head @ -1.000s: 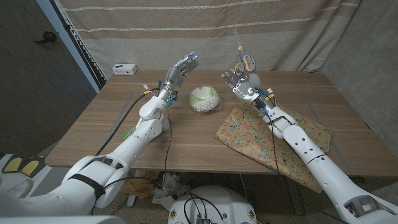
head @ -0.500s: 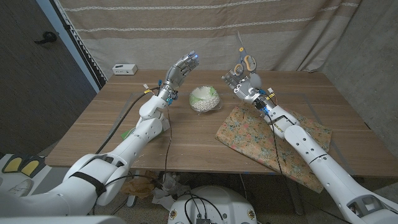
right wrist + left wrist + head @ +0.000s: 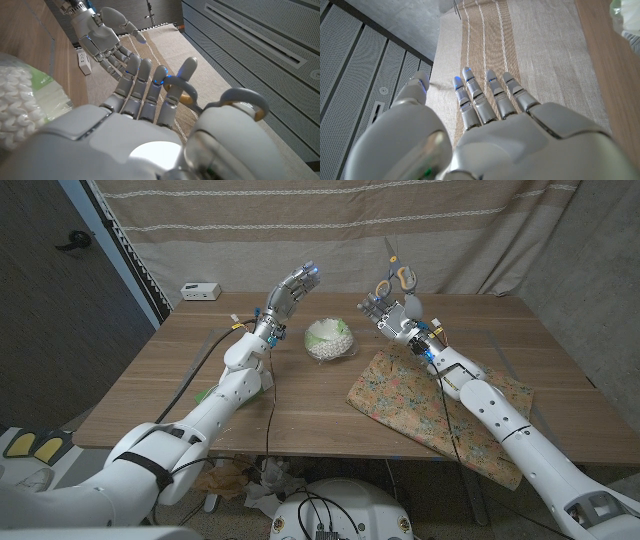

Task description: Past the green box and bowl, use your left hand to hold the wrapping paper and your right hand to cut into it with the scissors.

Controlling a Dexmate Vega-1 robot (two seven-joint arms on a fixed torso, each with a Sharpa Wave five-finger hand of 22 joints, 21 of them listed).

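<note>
My right hand (image 3: 388, 308) is raised over the table's far side and grips the scissors (image 3: 402, 276) by their grey and yellow handles, blades pointing up. The handles (image 3: 243, 96) loop around its thumb and a finger in the right wrist view (image 3: 142, 102). The floral wrapping paper (image 3: 415, 395) lies on the table's right part under my right forearm, overhanging the near edge. My left hand (image 3: 293, 288) is up in the air left of the bowl (image 3: 329, 339), fingers apart, holding nothing (image 3: 487, 112). The white and green bowl stands between the two hands.
A small white device (image 3: 200, 290) sits at the table's far left corner. Something green (image 3: 206, 394) shows under my left arm near the table's left edge. A striped curtain (image 3: 330, 225) hangs behind the table (image 3: 300, 395).
My right hand has shifted slightly right with the scissors, whose blades have tipped a little. The left hand has barely moved.
</note>
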